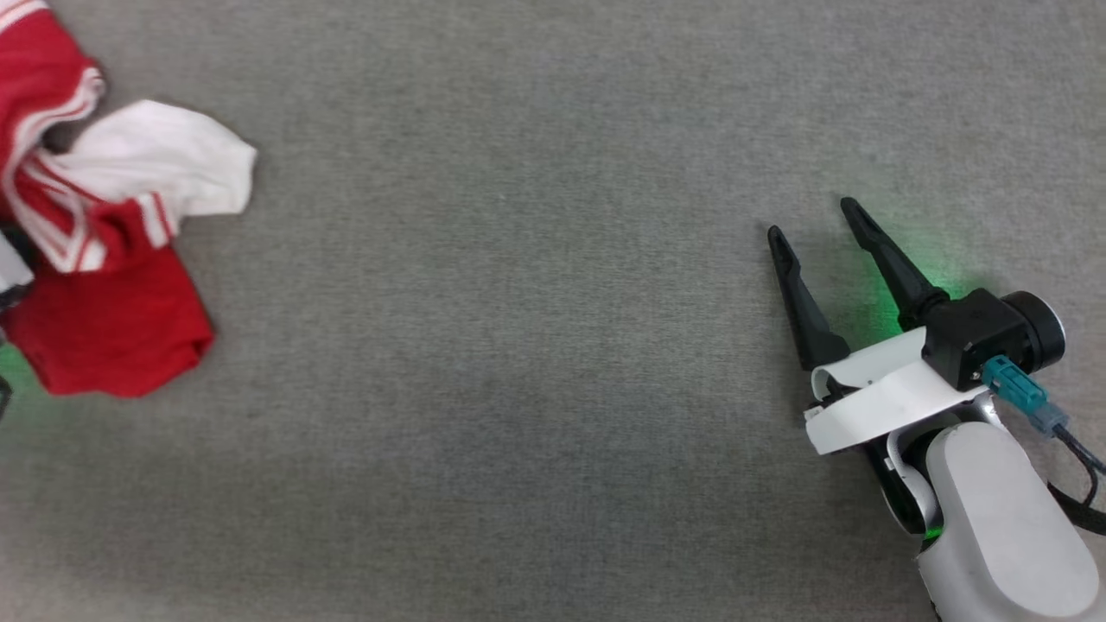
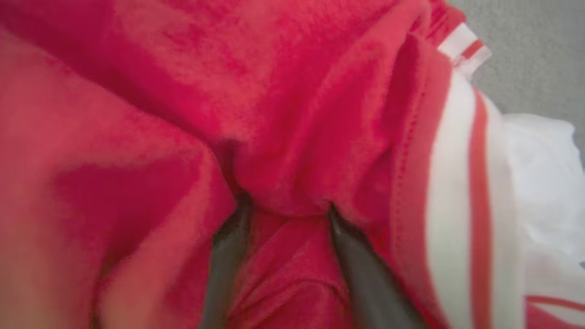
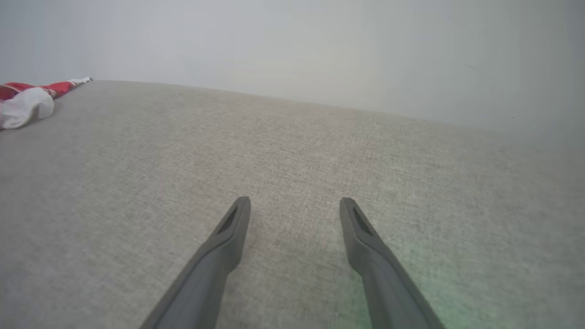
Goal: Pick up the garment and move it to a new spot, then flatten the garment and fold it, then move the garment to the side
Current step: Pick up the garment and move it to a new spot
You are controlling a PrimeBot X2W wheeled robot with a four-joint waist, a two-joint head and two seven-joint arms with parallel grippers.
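Red cloth, one piece: the garment (image 1: 112,328) is counted as one, crumpled in a heap on the grey fabric surface (image 1: 518,345), towards its left side. One white sleeve end (image 1: 164,164) is seen sticking out of the heap towards the surface's middle, bordered by thin red-and-white stripes. More striped bands are folded over on the heap's far part. In the right wrist view the same garment (image 3: 27,98) is seen just beside the surface's far edge, at its left end, with a pale wall (image 3: 292,45) behind.

Grippers counted: two, each with two dark fingers.

Left gripper (image 2: 287,205): seen in its own wrist view, pushed into the garment. Both fingers (image 2: 224,269) are still wide apart, a bulge of red cloth is lodged between them, and the tips are covered by folds. No squeeze on the cloth is shown, but the claw is closing on the cloth in the gap. A striped band and white sleeve cloth are seen just beside the finger on that view's right. The view is blurred.

Right gripper (image 1: 815,219): placed over the surface's near right part, well apart from the garment, fingers pointed towards the far left. Its jaws are spread wide and nothing is held; bare grey fabric is seen between them. One teal connector (image 1: 1007,376) and one dark cable (image 1: 1080,458) are attached at its wrist, and one pale forearm (image 1: 1002,518) is seen behind. A green glow is cast on the fabric beside the wrist.
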